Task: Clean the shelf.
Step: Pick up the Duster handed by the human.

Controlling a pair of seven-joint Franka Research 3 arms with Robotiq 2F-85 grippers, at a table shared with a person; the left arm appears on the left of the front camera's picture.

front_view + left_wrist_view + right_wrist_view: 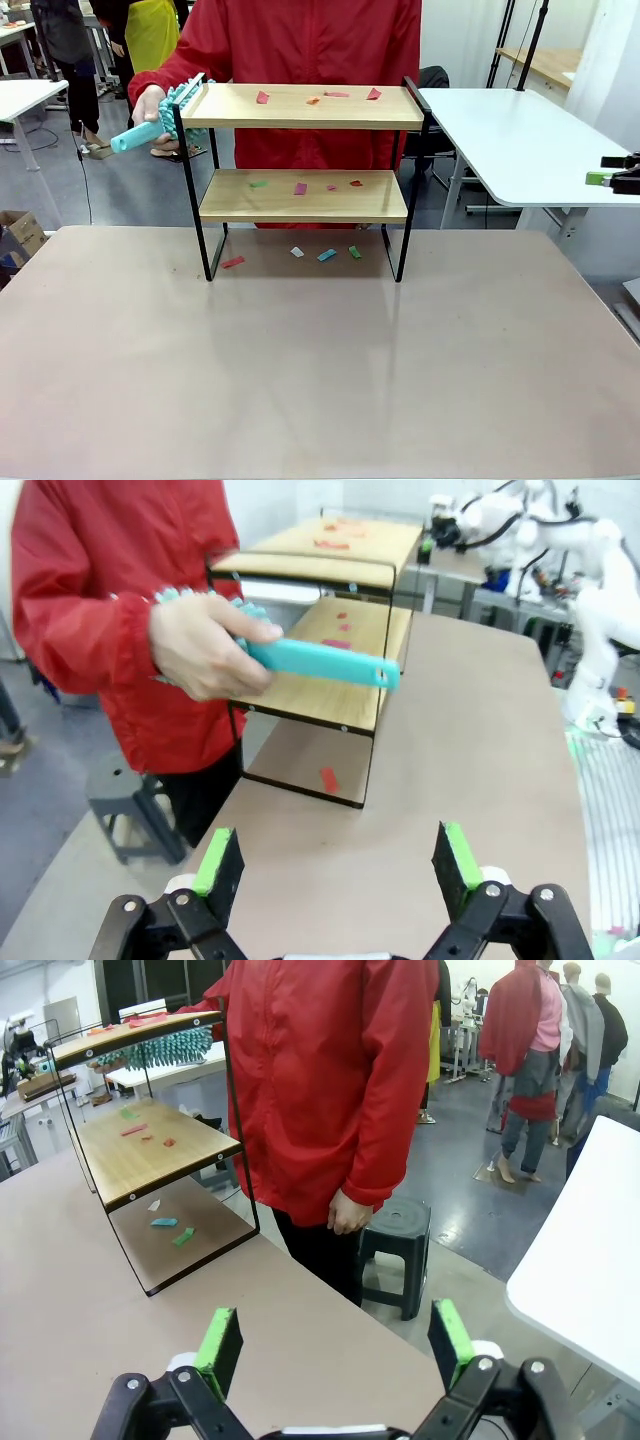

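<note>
Here the left jaws stand wide apart with nothing between them, their green pads (pixel 213 860) bare above the desk (pixel 470 770). The shelf (pixel 335 680) stands straight ahead of them, well apart, one end of its black frame turned toward them. Next to that end a person's hand (pixel 200 645) grips a teal brush (pixel 320 662). In the front view, the brush's bristles are against the left end of the top board and its handle slants down and away.

The right jaws are likewise released and empty, hanging over the desk near its edge. From there the shelf lies well off to the upper left of the right wrist view, with the person in a red jacket (pixel 320 1080) standing just past its far side. The person's other hand (pixel 350 1215) hangs loose at the hip.

Small coloured scraps (pixel 300 188) lie on both wooden boards. More of them lie on the desk beneath the shelf, between its legs.
</note>
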